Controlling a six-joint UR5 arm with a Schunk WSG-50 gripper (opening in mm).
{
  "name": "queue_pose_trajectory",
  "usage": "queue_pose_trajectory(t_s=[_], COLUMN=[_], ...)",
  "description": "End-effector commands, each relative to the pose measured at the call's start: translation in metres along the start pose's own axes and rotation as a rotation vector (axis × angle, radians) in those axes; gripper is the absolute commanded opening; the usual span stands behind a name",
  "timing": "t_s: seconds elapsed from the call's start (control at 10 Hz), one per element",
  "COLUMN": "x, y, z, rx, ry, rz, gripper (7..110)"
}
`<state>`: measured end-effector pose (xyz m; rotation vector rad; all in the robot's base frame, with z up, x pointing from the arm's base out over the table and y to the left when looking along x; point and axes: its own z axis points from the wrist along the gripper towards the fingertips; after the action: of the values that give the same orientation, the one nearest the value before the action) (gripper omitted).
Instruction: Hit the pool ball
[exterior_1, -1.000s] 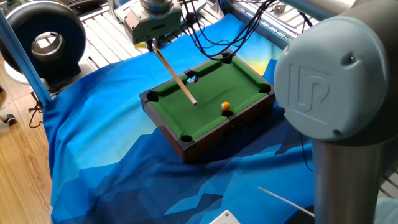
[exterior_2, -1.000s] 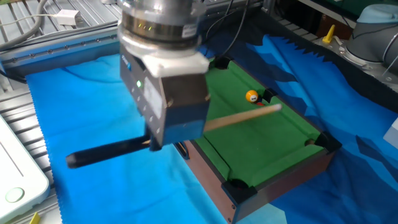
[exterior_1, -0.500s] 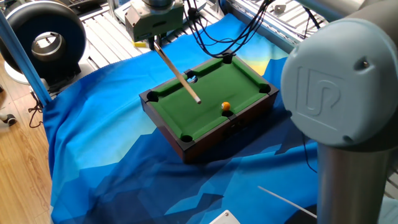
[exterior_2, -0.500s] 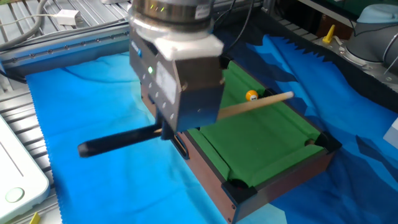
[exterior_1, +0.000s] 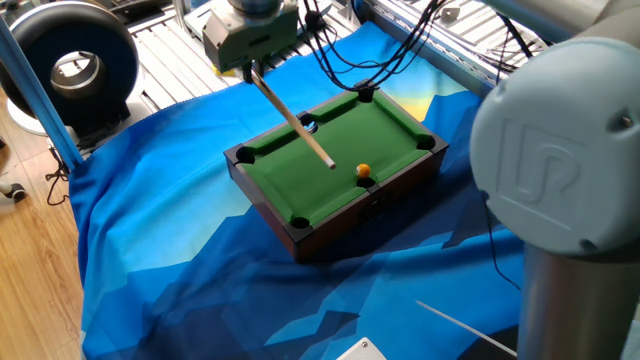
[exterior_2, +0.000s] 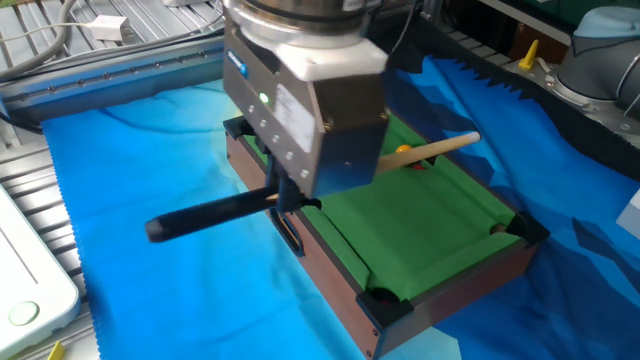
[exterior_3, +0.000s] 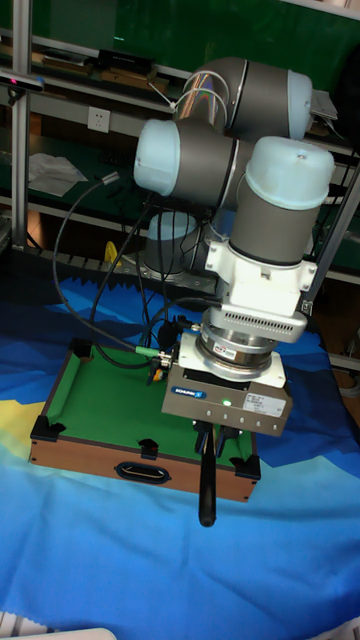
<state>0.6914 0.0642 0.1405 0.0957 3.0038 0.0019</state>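
Note:
The tiny orange-yellow pool ball (exterior_1: 364, 171) lies on the green felt of the mini pool table (exterior_1: 300, 180), close to the near rail's middle pocket. My gripper (exterior_1: 247, 68) hangs over the table's far left side, shut on a cue stick (exterior_1: 295, 122) that slants down across the felt. The cue's pale tip stops a short way left of the ball. In the other fixed view the cue stick (exterior_2: 430, 150) crosses just in front of the ball (exterior_2: 403, 152), and its black handle (exterior_2: 205, 215) pokes out behind the gripper (exterior_2: 285, 200). The tall fixed view shows the ball just left of the gripper (exterior_3: 205, 432).
A blue cloth (exterior_1: 170, 260) covers the table. A black round device (exterior_1: 75, 65) stands at the far left and cables (exterior_1: 400, 50) trail behind the pool table. A large grey arm joint (exterior_1: 560, 180) fills the right foreground. A white box (exterior_2: 25, 290) sits at the lower left.
The gripper has shifted with the cue along its length, bringing the tip closer to the ball. The ball has stayed where it was.

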Motion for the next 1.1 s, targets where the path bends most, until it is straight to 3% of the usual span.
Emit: queue_pose_trajectory(t_s=[0.0,0.4,1.0], x=[0.011,0.021,0.039], y=[0.007,-0.001,-0.011], z=[0.013,0.035,0.067], rx=[-0.011,-0.04,-0.033], ry=[-0.021,-0.051,-0.092], rz=[-0.028,-0.031,-0.015], gripper=[7,7,7])
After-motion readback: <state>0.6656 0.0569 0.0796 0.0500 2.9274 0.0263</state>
